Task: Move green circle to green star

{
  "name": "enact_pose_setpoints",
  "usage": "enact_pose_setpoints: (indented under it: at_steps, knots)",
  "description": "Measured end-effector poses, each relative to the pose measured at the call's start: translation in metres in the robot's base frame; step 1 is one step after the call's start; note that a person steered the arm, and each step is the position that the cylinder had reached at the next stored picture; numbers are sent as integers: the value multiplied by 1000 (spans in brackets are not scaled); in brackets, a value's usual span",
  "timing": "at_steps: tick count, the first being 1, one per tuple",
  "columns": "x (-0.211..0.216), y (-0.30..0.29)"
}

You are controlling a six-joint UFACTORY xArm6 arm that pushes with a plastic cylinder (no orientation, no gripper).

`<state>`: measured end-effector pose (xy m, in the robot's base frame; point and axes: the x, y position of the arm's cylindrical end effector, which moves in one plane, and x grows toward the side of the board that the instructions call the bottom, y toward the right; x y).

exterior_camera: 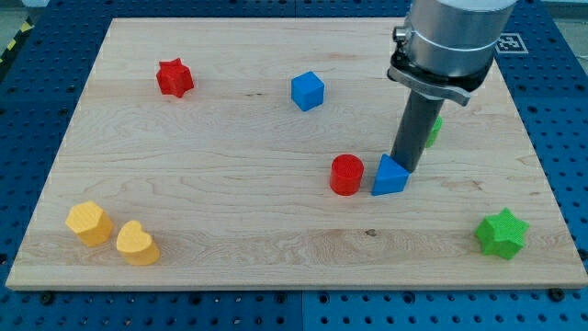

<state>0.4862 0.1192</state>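
Note:
The green star [502, 233] lies near the board's lower right corner. The green circle [433, 130] is mostly hidden behind my dark rod, only a green sliver showing at the rod's right side. My tip [405, 166] rests on the board just behind the blue triangle [390, 176], touching or almost touching it, with the green circle close behind the rod to the upper right.
A red cylinder [346, 175] stands just left of the blue triangle. A blue cube [308, 91] is at upper centre, a red star [175, 78] at upper left. A yellow hexagon [89, 222] and a yellow heart [136, 244] lie at lower left. The wooden board [230, 211] ends at a blue pegged table.

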Motion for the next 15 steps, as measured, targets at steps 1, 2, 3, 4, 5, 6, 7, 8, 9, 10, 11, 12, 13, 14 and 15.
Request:
enact_pose_setpoints:
  at_steps: [1,2,3,4,5,6,7,8,9,10,11,12,13,14,15]
  knots:
    - [-19,-12]
    - [-45,-16]
    - [-82,-8]
    - [-96,0]
    - [-96,4]
    - [-88,23]
    - [-72,23]
    - [-65,26]
    - [-71,28]
    - [-77,33]
    - [-73,42]
    - [-60,58]
    - [-45,73]
    - [-30,76]
    - [-22,76]
